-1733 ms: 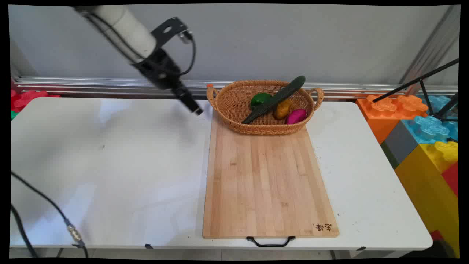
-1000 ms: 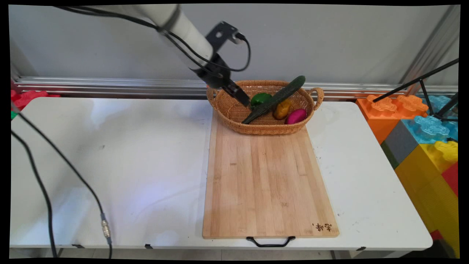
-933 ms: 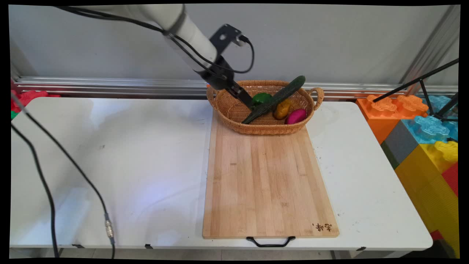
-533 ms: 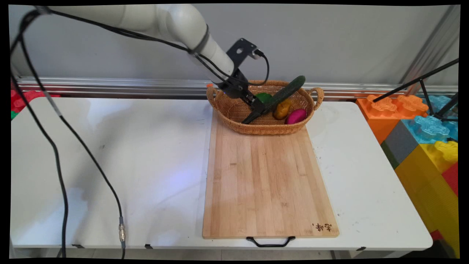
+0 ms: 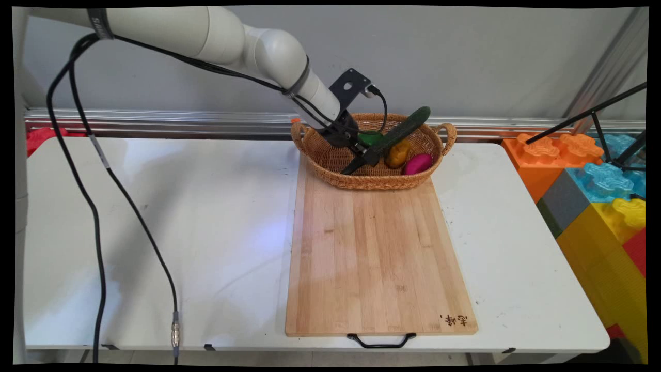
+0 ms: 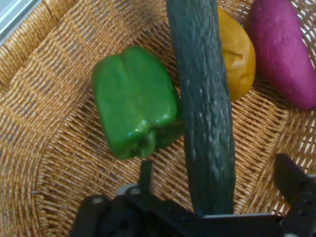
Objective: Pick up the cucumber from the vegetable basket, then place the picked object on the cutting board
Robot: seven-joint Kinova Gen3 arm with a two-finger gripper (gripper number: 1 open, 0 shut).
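Gripper [image 5: 367, 155] spread open inside the wicker basket [image 5: 315, 150], straddling the cucumber's lower end

Cucumber [image 6: 205, 108] runs between the two black fingers [image 6: 289, 177], one on each side of it and neither seen pressing it; in the main view it lies slanted across the basket, its upper end propped on the far rim. A green pepper [image 6: 136, 101] lies just beside the cucumber, touching it, on the side toward the basket's left end. A yellow-orange vegetable [image 6: 239, 52] is partly hidden behind the cucumber on the other side, with a magenta one [image 6: 286, 49] beside it. The basket sits at the far edge of the wooden cutting board [image 5: 377, 258], which lies on the white table [image 5: 155, 217]
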